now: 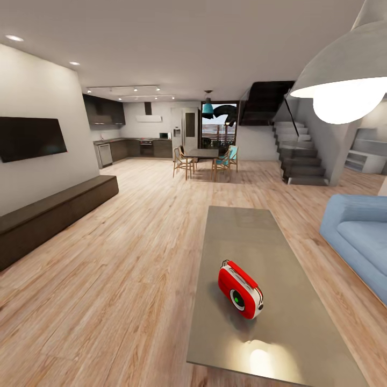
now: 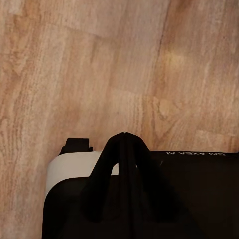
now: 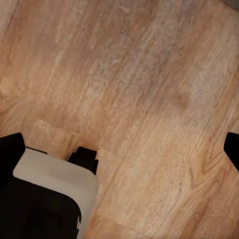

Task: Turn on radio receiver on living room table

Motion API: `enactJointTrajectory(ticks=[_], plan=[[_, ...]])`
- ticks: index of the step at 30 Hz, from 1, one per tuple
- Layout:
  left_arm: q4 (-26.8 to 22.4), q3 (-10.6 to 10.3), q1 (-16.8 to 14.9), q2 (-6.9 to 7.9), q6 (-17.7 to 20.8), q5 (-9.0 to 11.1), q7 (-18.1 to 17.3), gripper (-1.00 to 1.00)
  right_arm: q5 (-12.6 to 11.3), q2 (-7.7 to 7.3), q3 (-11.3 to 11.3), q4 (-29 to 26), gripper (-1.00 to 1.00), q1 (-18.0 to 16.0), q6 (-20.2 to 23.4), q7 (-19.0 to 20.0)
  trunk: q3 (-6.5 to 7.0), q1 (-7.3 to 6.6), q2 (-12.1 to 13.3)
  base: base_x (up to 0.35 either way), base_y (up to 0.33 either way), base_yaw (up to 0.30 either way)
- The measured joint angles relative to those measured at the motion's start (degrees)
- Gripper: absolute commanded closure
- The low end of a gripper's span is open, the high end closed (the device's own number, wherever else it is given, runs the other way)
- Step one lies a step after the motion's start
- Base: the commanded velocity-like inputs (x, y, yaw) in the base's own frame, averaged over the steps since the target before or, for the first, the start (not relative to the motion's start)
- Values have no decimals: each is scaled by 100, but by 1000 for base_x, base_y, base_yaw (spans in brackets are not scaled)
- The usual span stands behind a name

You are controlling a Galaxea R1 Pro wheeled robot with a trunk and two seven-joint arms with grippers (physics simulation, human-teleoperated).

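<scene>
Radio receiver (image 1: 240,289) sits lower centre-right of the head view, red body, white trim, dark round dial with a green centre facing lower left, thin handle on top, standing upright but angled diagonally to the table edges. It rests on the table (image 1: 244,236), long glossy grey-taupe top running from the bottom edge up toward mid-frame; radio is on the near half, slightly left of the table's centreline, a lamp glare spot just below it near the bottom edge. Light wood plank floor (image 1: 134,242) all around. Blue sofa (image 1: 357,236) at right edge, near the table's right side but apart. Big white dome pendant lamp (image 1: 344,80) upper right, lit. Long dark low cabinet (image 1: 54,212) along the left wall, black TV (image 1: 29,138) mounted above it at left. Far centre: dining table with chairs (image 1: 204,160), kitchen counters (image 1: 134,148) upper left of centre, staircase (image 1: 298,150) right of centre. Left wrist view: left gripper (image 2: 124,137) with dark fingers meeting at the tips, closed on nothing, over plank floor, black and white robot base below it. Right wrist view: right gripper fingers (image 3: 11,149) at opposite frame edges, spread wide, nothing between, plank floor beneath, corner of the base lower left.
</scene>
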Motion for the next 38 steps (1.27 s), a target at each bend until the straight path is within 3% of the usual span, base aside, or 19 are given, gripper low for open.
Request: enactJointTrajectory(ticks=[38], plan=[[0,0,0,-8,0,4,-1,100,0,2,0,0,-100,2,0,0,0,0,0,0,0,0]])
